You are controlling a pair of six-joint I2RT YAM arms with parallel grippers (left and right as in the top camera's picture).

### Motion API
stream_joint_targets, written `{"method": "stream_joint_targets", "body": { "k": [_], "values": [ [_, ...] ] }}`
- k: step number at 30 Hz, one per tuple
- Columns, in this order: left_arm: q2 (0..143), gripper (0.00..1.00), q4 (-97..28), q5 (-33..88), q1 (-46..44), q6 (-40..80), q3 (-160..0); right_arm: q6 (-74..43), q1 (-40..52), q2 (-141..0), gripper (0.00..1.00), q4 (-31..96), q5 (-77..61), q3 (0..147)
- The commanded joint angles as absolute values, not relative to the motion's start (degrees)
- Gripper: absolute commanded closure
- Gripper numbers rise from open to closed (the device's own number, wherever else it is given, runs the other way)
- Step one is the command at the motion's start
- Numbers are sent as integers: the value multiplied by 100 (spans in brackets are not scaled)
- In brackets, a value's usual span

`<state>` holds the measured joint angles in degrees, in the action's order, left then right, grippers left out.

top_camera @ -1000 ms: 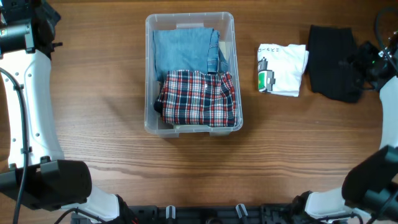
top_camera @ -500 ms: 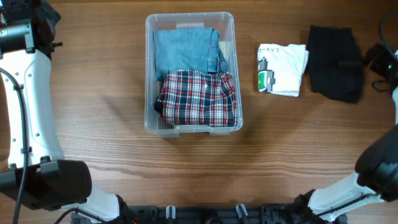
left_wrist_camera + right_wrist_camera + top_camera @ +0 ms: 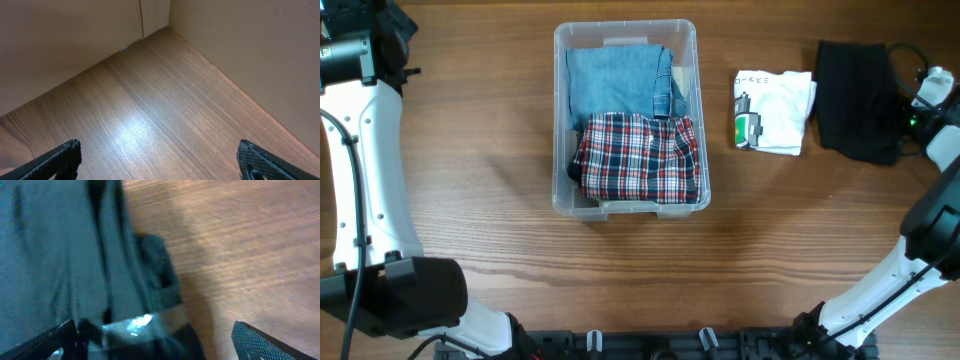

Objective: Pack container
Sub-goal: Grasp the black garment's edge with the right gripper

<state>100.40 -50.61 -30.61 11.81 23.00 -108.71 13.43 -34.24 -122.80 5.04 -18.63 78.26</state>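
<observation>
Left arm: parked at the far left edge of the brown wooden table, well apart from all items. The left gripper is spread wide over bare wood and holds nothing.

Centre: the clear rectangular plastic container sits upright. It holds a folded blue denim garment with a folded red plaid shirt overlapping its near end.

- Handling, as judged: light, with thin walls that flex and a smooth, slippery surface.
- Take hold at the rounded rim.

Right of the container: a folded white printed T-shirt, then a folded black garment.

Right arm: reaches in from the right edge. The right gripper is spread wide. The wrist view is blurred, but it appears to hang low over the black garment's right border.
</observation>
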Motion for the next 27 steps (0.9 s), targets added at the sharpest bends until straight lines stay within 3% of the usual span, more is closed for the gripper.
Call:
{"method": "stream_joint_targets", "body": {
  "k": [1, 2, 5, 6, 11, 13, 20, 27],
  "values": [
    [10066, 0, -5046, -3157, 1212, 2231, -10866, 1984, -3203, -12571, 6, 528, -2058, 7874],
    [10066, 0, -5046, -3157, 1212, 2231, -10866, 1981, -3190, -12571, 9, 534, -2060, 7874],
    [10066, 0, -5046, -3157, 1212, 2231, -10866, 1931, -3177, -12571, 34, 600, -2064, 7874],
    [10066, 0, -5046, -3157, 1212, 2231, -10866, 1929, -3177, -12571, 38, 659, -2064, 7874],
    [10066, 0, -5046, -3157, 1212, 2231, -10866, 1594, -3183, -12573, 36, 873, -1973, 7874],
    [10066, 0, -5046, -3157, 1212, 2231, -10866, 1398, -3183, -12573, 39, 939, -1914, 7874],
    [10066, 0, -5046, -3157, 1212, 2231, -10866, 1046, -3188, -12523, 94, 1120, -1900, 7876],
    [10066, 0, -5046, -3157, 1212, 2231, -10866, 493, -3221, -11891, 96, 1205, -1841, 7876]
  ]
}}
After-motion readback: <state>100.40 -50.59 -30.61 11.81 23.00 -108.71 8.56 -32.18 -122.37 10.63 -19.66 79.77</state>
